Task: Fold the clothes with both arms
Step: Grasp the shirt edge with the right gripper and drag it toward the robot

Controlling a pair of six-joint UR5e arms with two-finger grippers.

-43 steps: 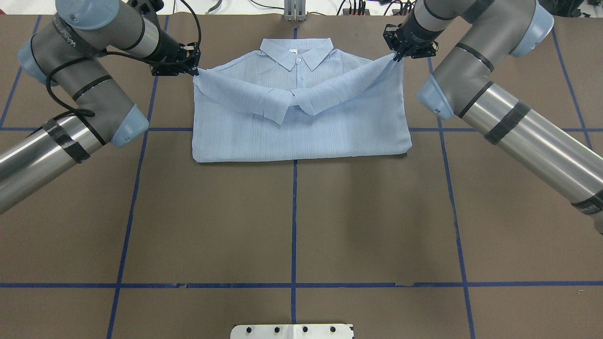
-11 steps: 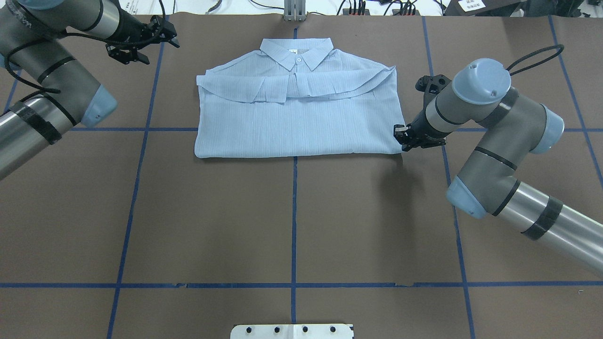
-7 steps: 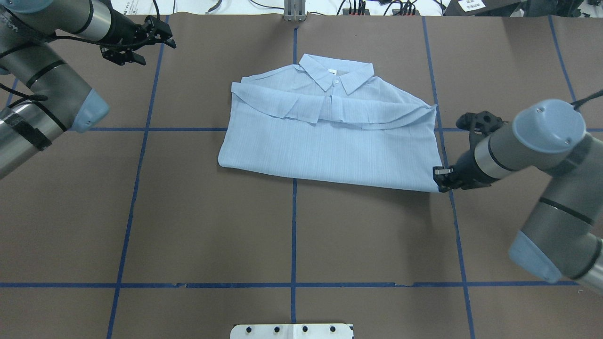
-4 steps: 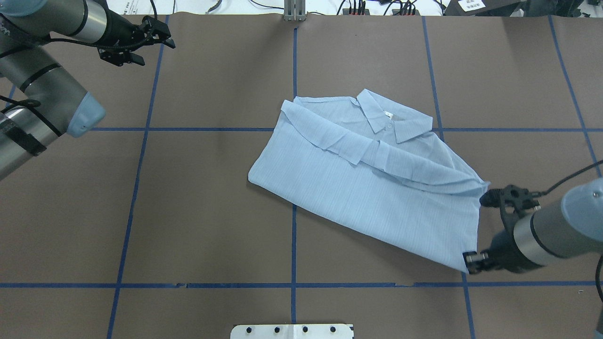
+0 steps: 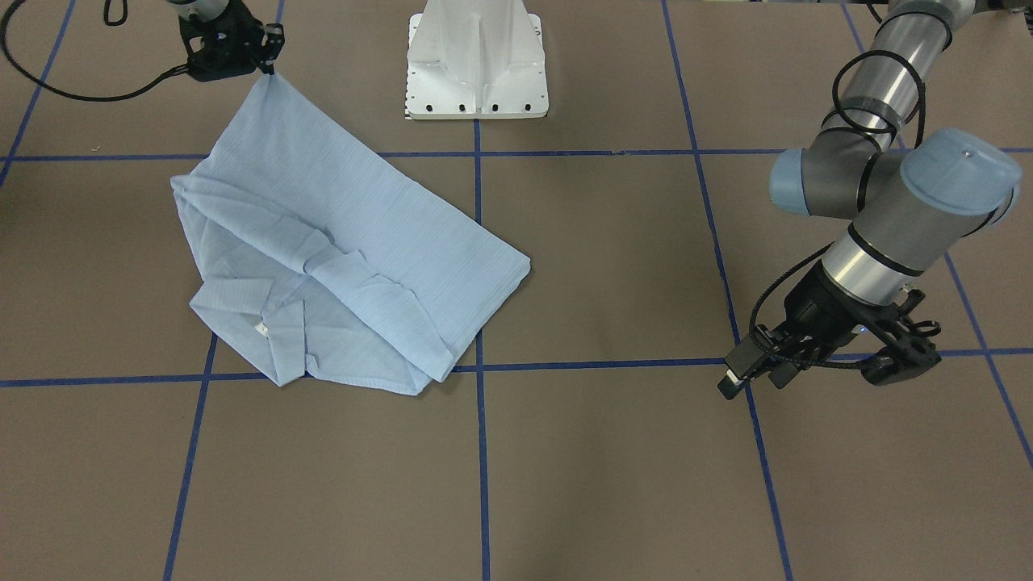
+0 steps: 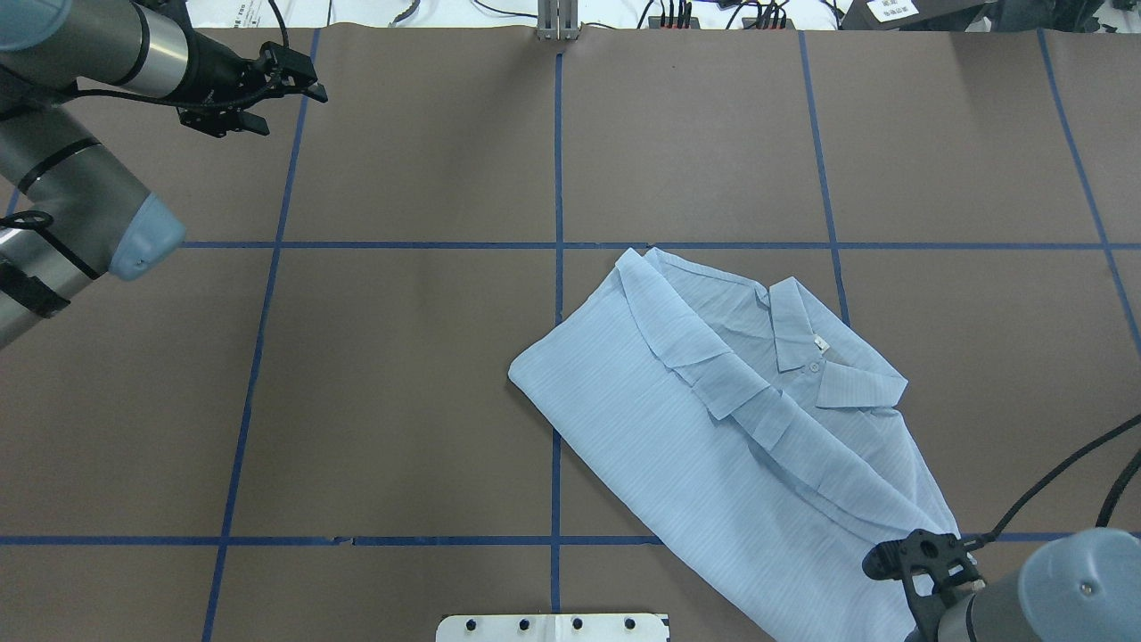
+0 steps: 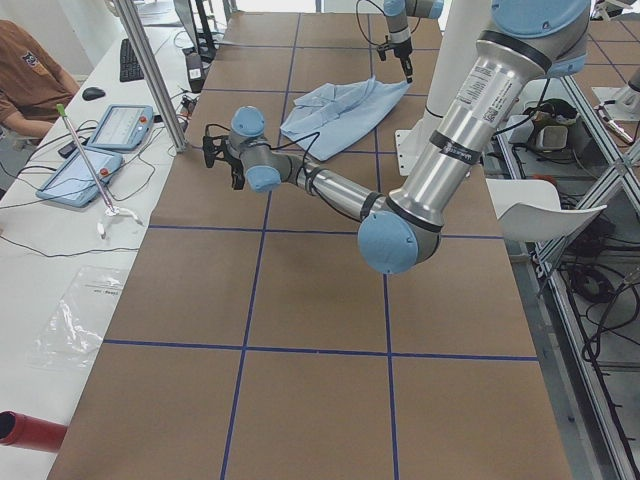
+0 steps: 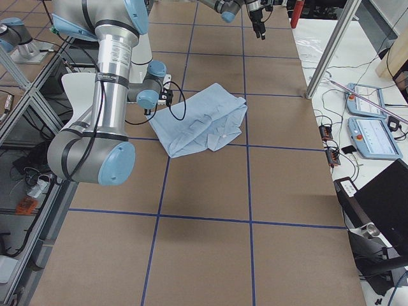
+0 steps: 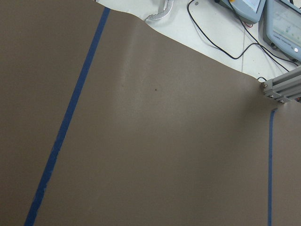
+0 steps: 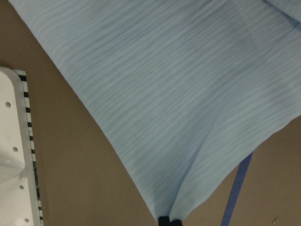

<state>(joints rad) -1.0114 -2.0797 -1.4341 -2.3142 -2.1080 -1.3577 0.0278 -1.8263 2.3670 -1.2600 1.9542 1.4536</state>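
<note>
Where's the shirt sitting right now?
In the overhead view the shirt lies angled on the robot's right half of the table, one corner pinched by the right gripper beside the white pedestal.

Nothing legible anywhere.
White label (image 6: 891, 9) beyond the table's (image 6: 401, 401) far edge and the shirt's (image 6: 713, 464) neck tag (image 6: 821, 343): too small to read.

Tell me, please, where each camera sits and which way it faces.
Exterior front-facing: across the table, facing the pedestal; left gripper, right gripper pinching the shirt.
Overhead exterior: above and behind left arm and right arm, looking forward-down.
Exterior left: table's left end; left arm nearest.
Exterior right: right end; right arm nearest.
Left wrist-mounted: down on table; no gripper.
Right wrist-mounted: down on shirt, gripper tips.
Shared: both side views show the shirt.
</note>
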